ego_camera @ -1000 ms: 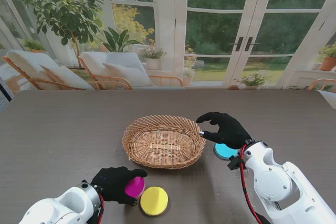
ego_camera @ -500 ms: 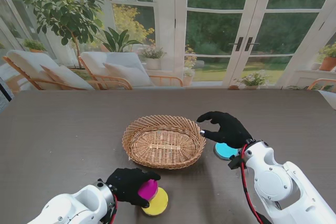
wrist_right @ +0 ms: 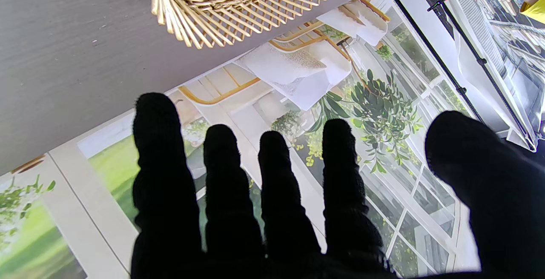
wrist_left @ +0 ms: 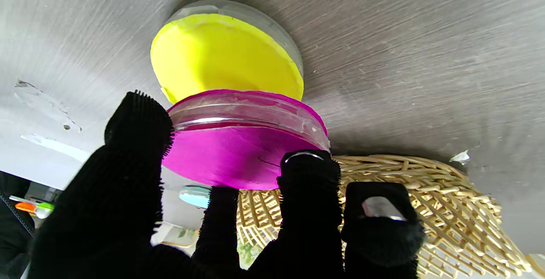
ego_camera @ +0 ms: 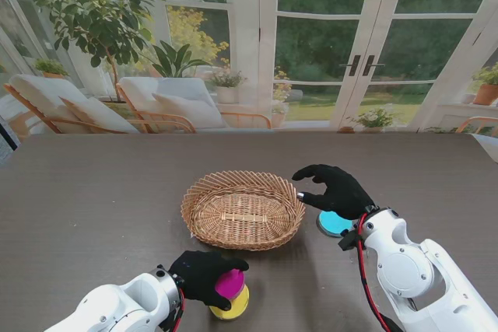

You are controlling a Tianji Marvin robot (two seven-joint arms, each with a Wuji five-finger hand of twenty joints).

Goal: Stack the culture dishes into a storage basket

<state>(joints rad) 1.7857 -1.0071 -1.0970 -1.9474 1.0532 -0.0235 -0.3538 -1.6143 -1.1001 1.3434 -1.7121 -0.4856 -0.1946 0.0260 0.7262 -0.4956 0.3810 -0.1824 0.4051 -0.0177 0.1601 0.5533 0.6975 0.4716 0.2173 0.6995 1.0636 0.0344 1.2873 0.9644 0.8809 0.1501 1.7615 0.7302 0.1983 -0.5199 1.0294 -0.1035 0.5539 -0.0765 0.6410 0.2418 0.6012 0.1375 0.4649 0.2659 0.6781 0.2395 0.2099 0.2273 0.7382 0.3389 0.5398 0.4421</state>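
the left hand [ego_camera: 204, 275], gloved in fuzzy black knit, grips a round clear-plastic magenta dish [ego_camera: 229, 284] between thumb and fingers [wrist_left: 309, 176], held over the flat yellow dish [ego_camera: 231, 305] lying on the dark grained table [ego_camera: 93, 192]. the oval woven wicker basket [ego_camera: 243, 209] sits farther from me. the right hand [ego_camera: 336, 190] hovers empty, fingers spread, beside the basket rim and over a round blue dish [ego_camera: 334, 225].
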